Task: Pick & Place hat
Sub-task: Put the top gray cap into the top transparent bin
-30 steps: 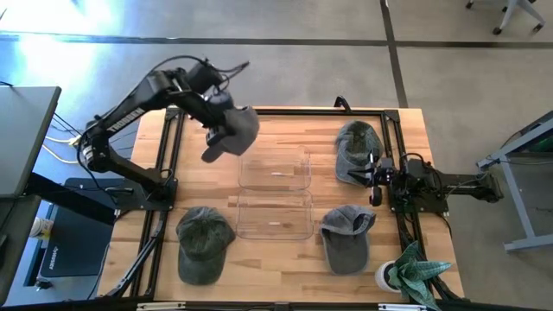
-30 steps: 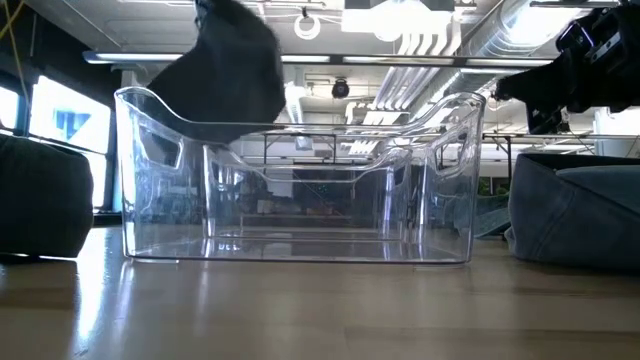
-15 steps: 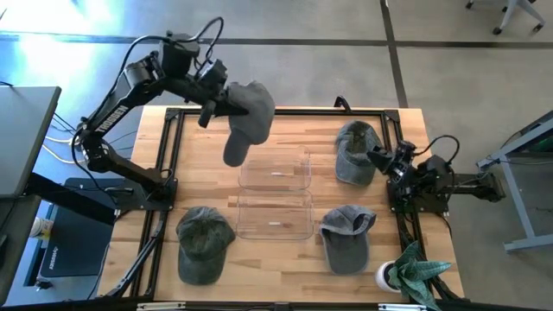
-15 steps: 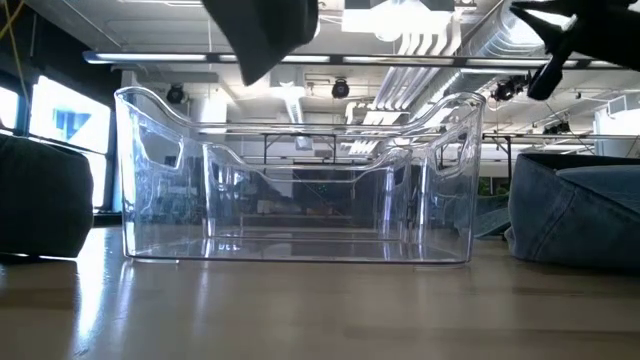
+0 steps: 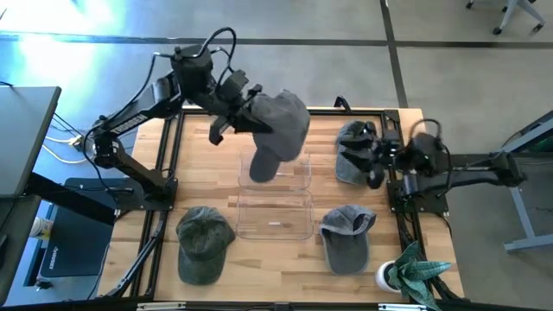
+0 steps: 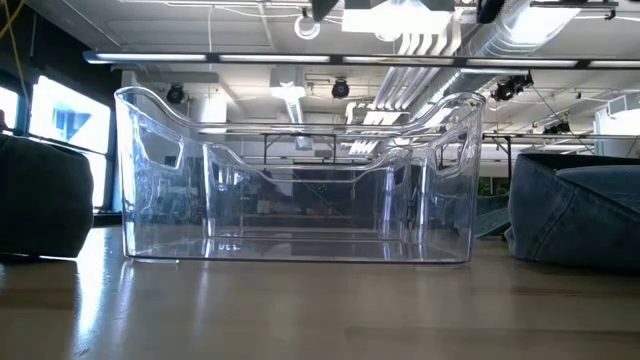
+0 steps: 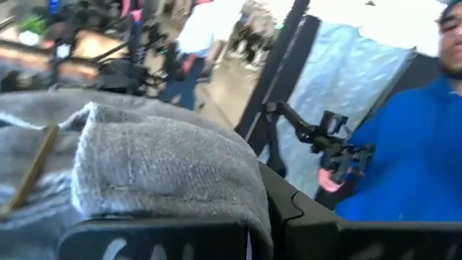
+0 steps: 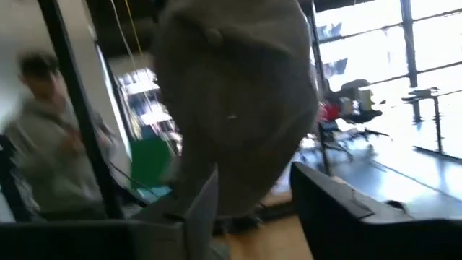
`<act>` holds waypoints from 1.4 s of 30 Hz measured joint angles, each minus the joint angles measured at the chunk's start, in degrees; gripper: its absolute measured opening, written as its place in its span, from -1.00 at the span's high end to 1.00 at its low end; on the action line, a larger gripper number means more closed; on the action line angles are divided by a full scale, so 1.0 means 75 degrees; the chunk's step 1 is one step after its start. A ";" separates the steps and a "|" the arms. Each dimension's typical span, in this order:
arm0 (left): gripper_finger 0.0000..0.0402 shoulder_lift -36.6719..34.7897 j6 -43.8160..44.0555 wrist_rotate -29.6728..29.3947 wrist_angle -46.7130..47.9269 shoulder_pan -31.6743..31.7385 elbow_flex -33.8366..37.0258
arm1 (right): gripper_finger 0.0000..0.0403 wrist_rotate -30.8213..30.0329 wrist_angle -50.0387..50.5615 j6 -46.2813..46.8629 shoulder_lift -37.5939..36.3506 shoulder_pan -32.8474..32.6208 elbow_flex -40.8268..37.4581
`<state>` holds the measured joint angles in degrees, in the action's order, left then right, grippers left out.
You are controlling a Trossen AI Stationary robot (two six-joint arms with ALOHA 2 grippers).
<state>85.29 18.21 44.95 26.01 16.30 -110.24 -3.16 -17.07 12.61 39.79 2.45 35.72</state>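
Left gripper (image 5: 252,121) clamped on the grey hat (image 5: 278,131) – carried high over the clear bin (image 5: 275,171), presumably to hand it to the other gripper; right gripper (image 5: 370,161), fingers spread, hovers by another hat (image 5: 350,138).

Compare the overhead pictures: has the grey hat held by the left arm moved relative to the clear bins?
Yes. The grey hat has swung rightward from beyond the clear bins' left corner to above the farther bin.

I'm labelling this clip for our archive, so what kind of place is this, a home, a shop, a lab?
Most likely a robotics lab or open workshop. The wooden table sits in a black metal frame on a bare concrete floor, exposed pipes run under the ceiling, and people stand close by.
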 joint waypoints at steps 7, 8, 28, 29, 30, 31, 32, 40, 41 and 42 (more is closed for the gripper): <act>1.00 0.0155 0.0599 0.0161 -0.1297 -0.0553 -0.0017 | -0.47 0.0522 0.2602 -0.1798 0.1164 0.0402 0.2592; 1.00 0.0188 0.0673 0.0142 -0.1372 -0.0598 -0.0006 | -0.52 0.0746 0.2770 -0.2002 0.1345 0.0497 0.2822; 1.00 0.0363 0.1038 -0.0528 -0.1707 -0.0838 0.0012 | -0.40 0.4895 0.0868 -0.2291 0.3183 0.0977 0.3833; 1.00 0.0363 0.1038 -0.0527 -0.1676 -0.0838 0.0012 | -0.31 0.5067 0.0890 -0.2168 0.3141 0.0977 0.3840; 1.00 0.0364 0.1039 -0.0513 -0.1663 -0.0837 0.0012 | -0.22 0.5239 0.0920 -0.2056 0.3097 0.0977 0.3845; 1.00 0.0366 0.1041 -0.0490 -0.1652 -0.0832 0.0012 | -0.11 0.5409 0.0952 -0.1929 0.3042 0.0977 0.3845; 1.00 0.0366 0.1041 -0.0446 -0.1617 -0.0832 0.0012 | 0.00 0.5567 0.0993 -0.1839 0.2984 0.0977 0.3845; 1.00 0.0366 0.1042 -0.0456 -0.0941 -0.0823 0.0012 | 0.94 0.6494 0.1647 -0.1669 0.2764 0.0873 0.3849; 1.00 0.0366 0.1047 -0.0546 -0.0846 -0.0823 0.0012 | 0.94 0.6454 0.1782 -0.1593 0.2768 0.0838 0.3847; 1.00 0.0366 0.1095 -0.0651 -0.0736 -0.0823 0.0012 | 0.91 0.6313 0.1894 -0.1430 0.2775 0.0790 0.3847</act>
<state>88.03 26.43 40.07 20.49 10.13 -110.15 44.19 -2.87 1.89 60.60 8.38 64.58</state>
